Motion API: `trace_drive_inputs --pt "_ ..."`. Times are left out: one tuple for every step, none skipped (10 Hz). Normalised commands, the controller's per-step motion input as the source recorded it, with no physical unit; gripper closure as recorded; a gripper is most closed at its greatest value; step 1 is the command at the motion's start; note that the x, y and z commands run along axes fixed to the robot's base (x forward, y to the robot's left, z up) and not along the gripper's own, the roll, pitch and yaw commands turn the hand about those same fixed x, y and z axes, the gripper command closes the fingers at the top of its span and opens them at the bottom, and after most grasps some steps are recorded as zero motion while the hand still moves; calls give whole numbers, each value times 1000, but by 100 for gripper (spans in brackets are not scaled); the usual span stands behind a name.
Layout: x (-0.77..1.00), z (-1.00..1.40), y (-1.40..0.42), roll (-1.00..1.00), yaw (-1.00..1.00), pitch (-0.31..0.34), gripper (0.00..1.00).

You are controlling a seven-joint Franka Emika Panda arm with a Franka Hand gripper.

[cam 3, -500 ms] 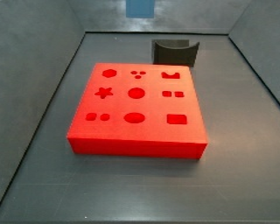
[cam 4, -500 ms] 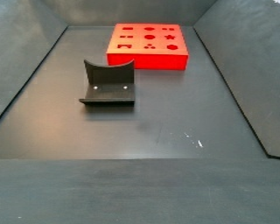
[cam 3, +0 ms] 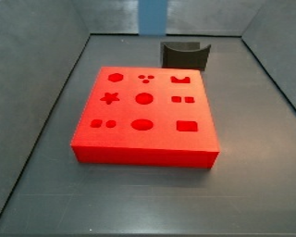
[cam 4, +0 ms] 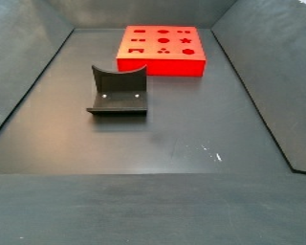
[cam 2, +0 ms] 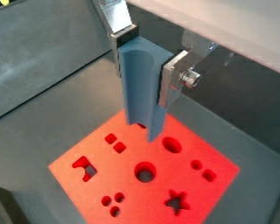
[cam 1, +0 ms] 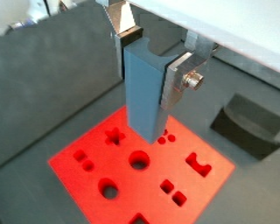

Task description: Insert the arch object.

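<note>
My gripper (cam 1: 150, 54) is shut on the arch object (cam 1: 145, 92), a tall narrow steel-blue slab gripped between the silver fingers (cam 1: 182, 77). It shows the same way in both wrist views, with the gripper (cam 2: 149, 58) holding the arch object (cam 2: 143, 83) upright well above the red board (cam 1: 143, 171). The board has several shaped cut-outs, including an arch-shaped one (cam 1: 199, 163). In a side view only the lower end of the arch object (cam 3: 152, 16) shows at the upper edge, above the far end of the red board (cam 3: 145, 118). In a side view the board (cam 4: 163, 50) shows but the gripper is out of frame.
The fixture (cam 3: 184, 54), a dark block with a curved notch on top, stands just beyond the board's far right corner; it also shows in a side view (cam 4: 119, 91) and a wrist view (cam 1: 250, 125). Grey walls (cam 3: 40, 74) slope up round the dark floor.
In the side view, more of the blue arch object shows at the upper edge: it has come down a little. The board and fixture have not moved.
</note>
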Motion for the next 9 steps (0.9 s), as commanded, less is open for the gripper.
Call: trace_drive_inputs --pt "689 -834 49 56 -74 -119 100" --pt "917 -829 214 143 -77 -51 100" --pt "997 -743 374 179 -91 0 100" --pt "931 -709 449 161 -83 0 100" --pt "909 -669 529 116 -66 0 100" --pt "906 -651 549 44 -83 0 100" --pt "954 -546 580 24 -83 0 100" --pt "857 -460 471 47 -54 0 100" --pt "686 -357 297 66 -46 0 100"
